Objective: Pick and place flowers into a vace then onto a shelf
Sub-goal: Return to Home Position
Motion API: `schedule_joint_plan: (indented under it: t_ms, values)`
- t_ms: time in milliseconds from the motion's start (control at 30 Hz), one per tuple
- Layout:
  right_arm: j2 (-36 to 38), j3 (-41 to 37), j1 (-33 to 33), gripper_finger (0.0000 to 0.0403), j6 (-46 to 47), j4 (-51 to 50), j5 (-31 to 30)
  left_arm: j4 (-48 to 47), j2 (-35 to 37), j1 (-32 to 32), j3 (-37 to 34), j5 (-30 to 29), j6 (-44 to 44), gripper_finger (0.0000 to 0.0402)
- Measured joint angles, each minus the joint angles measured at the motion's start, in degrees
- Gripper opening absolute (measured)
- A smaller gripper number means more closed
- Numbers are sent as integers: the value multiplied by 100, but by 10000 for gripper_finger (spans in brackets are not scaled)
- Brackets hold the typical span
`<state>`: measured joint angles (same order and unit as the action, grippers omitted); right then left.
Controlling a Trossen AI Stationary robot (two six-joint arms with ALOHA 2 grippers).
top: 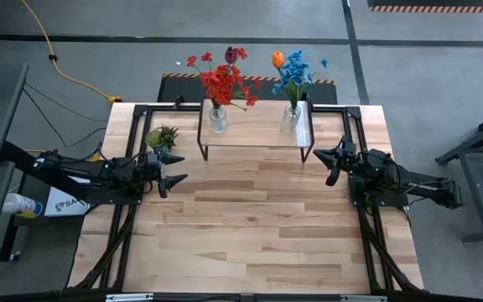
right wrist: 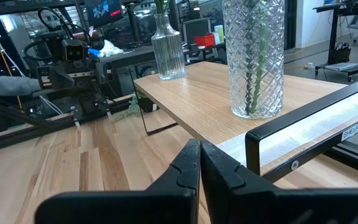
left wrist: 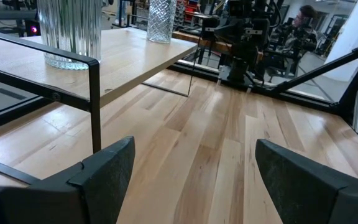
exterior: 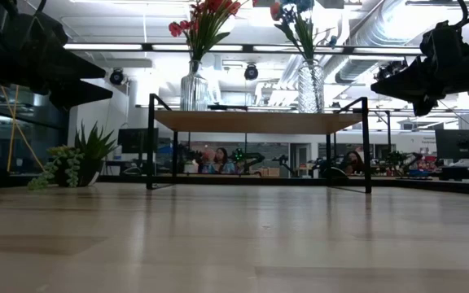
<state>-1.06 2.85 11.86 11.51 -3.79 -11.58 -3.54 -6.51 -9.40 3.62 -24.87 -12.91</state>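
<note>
Left gripper (left wrist: 194, 144), matte black fingers spread wide, held nothing. Right gripper (right wrist: 199, 148), fingers pressed together, was also empty. In the high view the low light-wood shelf (top: 254, 134) on thin black metal legs lay at 1 o'clock from left and 11 o'clock from right, nearer the right gripper, long axis 9-to-3. On it stood a ribbed clear glass vase (top: 217, 120) with red-bloomed flowers (top: 222, 82) and a diamond-cut clear glass vase (top: 291, 120) with blue-bloomed flowers (top: 296, 74), stems upright.
</note>
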Motion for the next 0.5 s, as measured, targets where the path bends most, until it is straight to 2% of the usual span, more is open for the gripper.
schedule_joint_plan:
  t_ms: [500]
  values:
    - [0, 0, 0, 10, 2, 0, -1, -1, -1, -1, 0, 1, 0, 365]
